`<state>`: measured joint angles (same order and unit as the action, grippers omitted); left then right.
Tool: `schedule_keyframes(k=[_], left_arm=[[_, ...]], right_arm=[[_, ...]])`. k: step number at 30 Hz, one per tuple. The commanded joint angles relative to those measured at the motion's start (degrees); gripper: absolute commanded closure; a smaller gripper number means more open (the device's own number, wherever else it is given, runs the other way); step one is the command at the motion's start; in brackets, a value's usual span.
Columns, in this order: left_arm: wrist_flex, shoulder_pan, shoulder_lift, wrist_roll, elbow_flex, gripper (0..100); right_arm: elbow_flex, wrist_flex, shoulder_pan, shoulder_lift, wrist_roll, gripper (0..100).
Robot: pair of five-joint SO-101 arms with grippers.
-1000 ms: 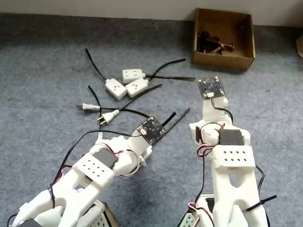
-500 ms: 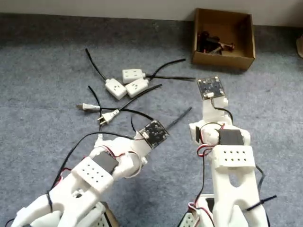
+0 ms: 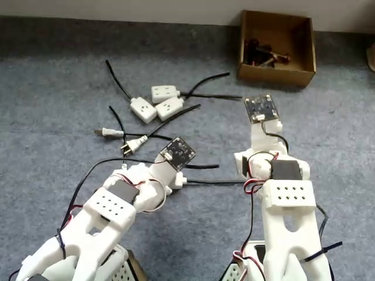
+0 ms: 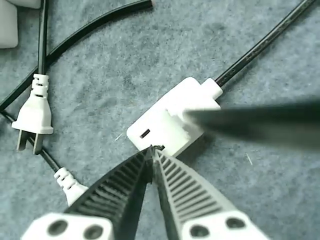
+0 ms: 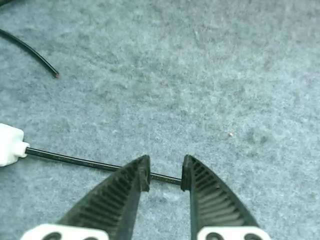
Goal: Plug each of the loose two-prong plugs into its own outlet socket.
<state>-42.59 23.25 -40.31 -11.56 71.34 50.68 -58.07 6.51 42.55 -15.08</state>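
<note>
A white outlet socket (image 4: 170, 122) with a black cord lies on the grey carpet, seen in the high view as the socket (image 3: 179, 181) beside my left arm. My left gripper (image 4: 152, 149) is shut, its tips touching the socket's slotted face. Two loose two-prong plugs (image 3: 135, 144) (image 3: 108, 133) lie left of it; one plug (image 4: 34, 112) is near the left gripper. Three more white sockets (image 3: 158, 102) sit farther back. My right gripper (image 5: 165, 172) is open, its fingers above the socket's cord (image 5: 75, 160).
An open cardboard box (image 3: 276, 73) holding small parts stands at the back right. Loose black cords (image 3: 205, 93) trail from the far sockets across the carpet. A blurred dark cable (image 4: 260, 122) crosses the left wrist view near the camera.
My left arm swung left and farther out, and the socket turned with it. Its cord, which ran diagonally up right, now lies level and reaches under the right arm. The right arm stayed still.
</note>
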Motion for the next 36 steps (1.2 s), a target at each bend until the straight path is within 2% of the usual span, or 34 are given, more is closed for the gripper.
schedule_keyframes(k=[1, 3, 5, 9, 22, 28, 36], left_arm=[[0.5, 2.2, 0.0, -0.4, -2.8, 94], [0.0, 2.2, 0.1, -1.1, -2.6, 86], [-1.8, 1.9, -0.1, -4.3, -2.7, 82], [-4.0, 2.2, -0.2, -12.2, -2.6, 83], [-4.8, 2.2, -0.2, -19.3, -5.1, 82], [-7.5, 4.5, -0.2, -25.5, -8.1, 82], [-7.5, 6.1, 0.2, -36.5, -6.2, 80]], right_arm=[[-0.6, 0.7, -0.4, 2.2, 0.1, 88.9], [-0.6, 0.7, -0.4, 2.2, 0.1, 88.9], [-0.6, 0.7, -0.4, 2.2, 0.1, 88.9], [-0.6, 0.7, -0.4, 2.2, 0.0, 88.9], [-0.6, 0.8, -0.4, 2.1, -1.1, 88.9], [-0.6, 0.8, -0.4, 1.9, -1.4, 88.9], [-0.6, 0.7, -0.4, 1.9, -1.5, 88.9]])
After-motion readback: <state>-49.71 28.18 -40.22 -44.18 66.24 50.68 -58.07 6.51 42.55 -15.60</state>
